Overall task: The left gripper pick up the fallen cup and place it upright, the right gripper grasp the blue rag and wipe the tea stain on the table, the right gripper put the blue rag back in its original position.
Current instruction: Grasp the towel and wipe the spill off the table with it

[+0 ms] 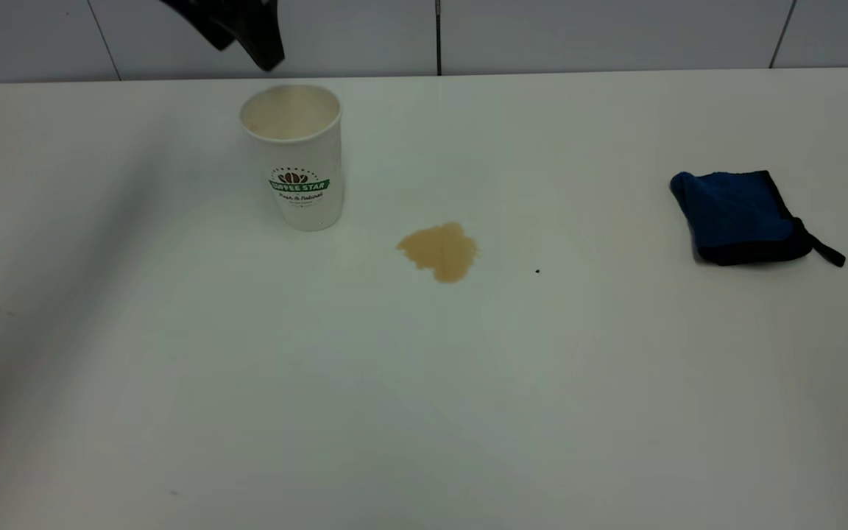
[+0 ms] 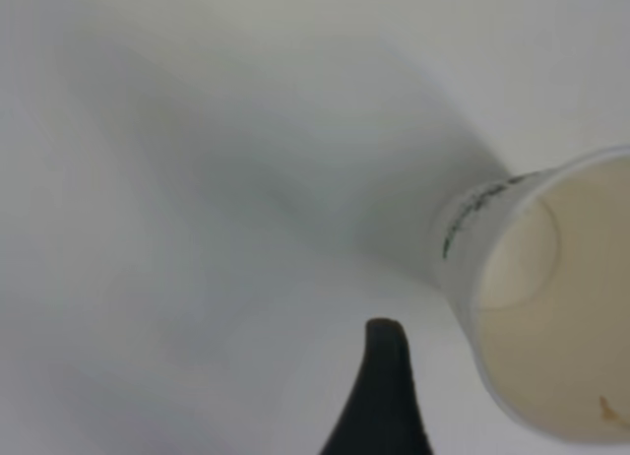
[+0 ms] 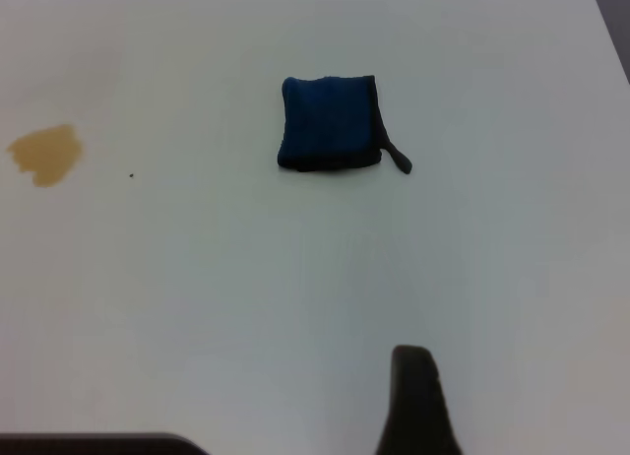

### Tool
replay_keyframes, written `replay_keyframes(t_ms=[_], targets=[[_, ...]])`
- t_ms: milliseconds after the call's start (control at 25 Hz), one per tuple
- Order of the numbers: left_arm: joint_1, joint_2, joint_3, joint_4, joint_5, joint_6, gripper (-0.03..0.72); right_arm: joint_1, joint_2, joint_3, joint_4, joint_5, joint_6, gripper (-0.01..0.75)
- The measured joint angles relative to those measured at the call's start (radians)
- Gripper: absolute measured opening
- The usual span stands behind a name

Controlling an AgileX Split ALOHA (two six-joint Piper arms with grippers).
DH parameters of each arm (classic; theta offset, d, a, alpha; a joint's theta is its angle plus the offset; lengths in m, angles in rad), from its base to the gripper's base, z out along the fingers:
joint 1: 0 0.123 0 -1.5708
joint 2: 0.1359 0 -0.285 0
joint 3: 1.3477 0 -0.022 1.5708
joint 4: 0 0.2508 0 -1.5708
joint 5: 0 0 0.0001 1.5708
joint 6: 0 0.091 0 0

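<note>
left gripper point(image 1: 247, 33) jaws empty, above upright cup point(image 1: 295, 156)

You see a grey panelled wall point(image 1: 586, 33) with dark seams along 12 o'clock, behind the table's point(image 1: 424, 412) far edge.

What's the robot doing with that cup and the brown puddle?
It is cleaning up a spill. The cup stands upright on the table, and the left gripper hangs just above and behind it, not holding it. The tea stain is unwiped, a short way to the cup's right. The blue rag lies folded far on the right side, untouched. The right gripper hovers high above the table near the rag and holds nothing.
</note>
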State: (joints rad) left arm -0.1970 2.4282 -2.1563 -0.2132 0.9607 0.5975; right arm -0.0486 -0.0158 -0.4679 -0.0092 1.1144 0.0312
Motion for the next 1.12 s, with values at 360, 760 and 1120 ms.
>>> replay_keyframes(t_ms=[360,760,1120], targets=[[0.0,-0.193,-0.003,0.006,0.207,-0.022,0.465,0.0,0.0,0.0,0.001,0.0,0.0,0.58],[0.0,-0.365,0.085,0.12,0.207,-0.37,0.285,0.0,0.0,0.0,0.001,0.0,0.0,0.58],[0.0,-0.833,0.662,0.149,0.207,-0.39,0.243,0.0,0.0,0.0,0.001,0.0,0.0,0.58]])
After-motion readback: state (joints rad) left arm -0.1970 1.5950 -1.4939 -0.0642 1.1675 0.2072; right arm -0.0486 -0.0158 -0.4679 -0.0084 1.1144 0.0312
